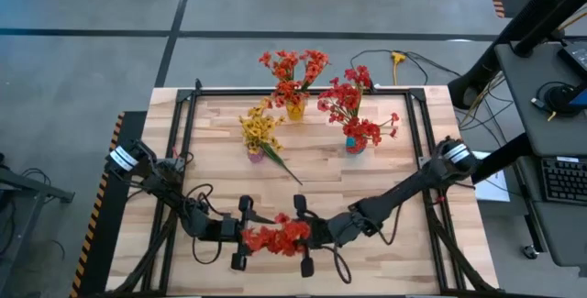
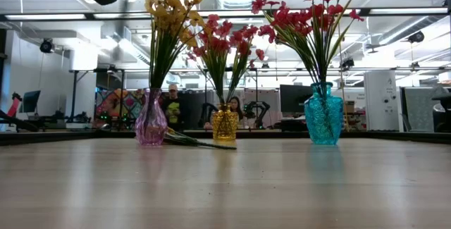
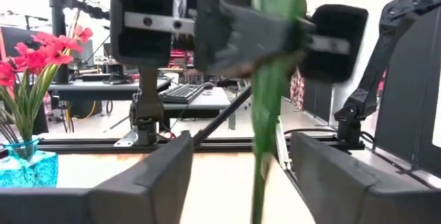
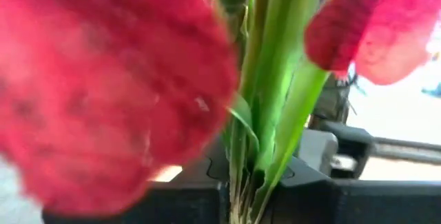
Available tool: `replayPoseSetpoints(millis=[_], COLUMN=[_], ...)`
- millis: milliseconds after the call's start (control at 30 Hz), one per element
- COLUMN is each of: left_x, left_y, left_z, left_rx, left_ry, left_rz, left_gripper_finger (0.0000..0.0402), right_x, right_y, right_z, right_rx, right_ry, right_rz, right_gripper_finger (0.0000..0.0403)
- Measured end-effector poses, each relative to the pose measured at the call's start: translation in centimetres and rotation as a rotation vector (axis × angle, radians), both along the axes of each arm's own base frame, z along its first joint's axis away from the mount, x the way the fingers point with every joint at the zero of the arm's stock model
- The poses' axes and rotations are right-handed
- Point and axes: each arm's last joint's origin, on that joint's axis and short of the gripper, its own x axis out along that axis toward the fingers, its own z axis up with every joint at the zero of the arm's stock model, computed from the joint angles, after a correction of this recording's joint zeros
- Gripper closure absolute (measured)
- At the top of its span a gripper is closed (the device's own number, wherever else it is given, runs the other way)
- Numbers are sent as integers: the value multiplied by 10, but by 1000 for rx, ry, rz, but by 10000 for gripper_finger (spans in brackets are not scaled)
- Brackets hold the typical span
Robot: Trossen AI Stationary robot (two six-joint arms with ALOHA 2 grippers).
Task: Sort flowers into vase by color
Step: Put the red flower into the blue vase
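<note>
Both arms meet at the near edge of the wooden tabletop [image 1: 220,151], where a red flower spray [image 1: 275,237] sits between them. The right tool [image 1: 305,236] is clenched on the spray's green stems [image 4: 265,114], seen pinched between its dark fingers in the right wrist view, blossoms crowding the lens. The left tool [image 1: 241,235] faces it from the other side, its fingers [image 3: 145,182] spread apart with the stem [image 3: 265,114] passing between them; whether they touch it cannot be told.

Farther back stand three vases: a pink vase [image 2: 151,125] holding yellow flowers [image 2: 169,14], a yellow vase [image 2: 225,125] holding orange-red flowers [image 2: 222,42], and a teal vase [image 2: 323,116] holding red flowers [image 2: 310,14]. A loose green stem [image 2: 194,141] lies on the tabletop just beside the pink vase. People [image 2: 171,102] appear in the room beyond.
</note>
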Motion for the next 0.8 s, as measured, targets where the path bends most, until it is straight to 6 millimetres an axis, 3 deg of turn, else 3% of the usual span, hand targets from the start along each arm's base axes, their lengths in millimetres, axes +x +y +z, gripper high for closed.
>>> replayPoseSetpoints(millis=[233, 467, 633, 800], left_x=[0, 5, 14, 25], left_y=[4, 7, 16, 36], left_z=[1, 4, 4, 4], left_rx=[-4, -12, 17, 73], left_ry=[12, 19, 31, 56], left_rz=[85, 87, 62, -15], left_gripper_finger=[124, 130, 140, 152], right_x=[-33, -85, -118, -134], right_y=[-28, -70, -98, -129], right_z=[32, 60, 65, 59], right_rx=[15, -124, -143, -116], right_ry=[219, 334, 273, 259], right_rz=[-79, -435, -627, -742], right_gripper_finger=[385, 385, 385, 385])
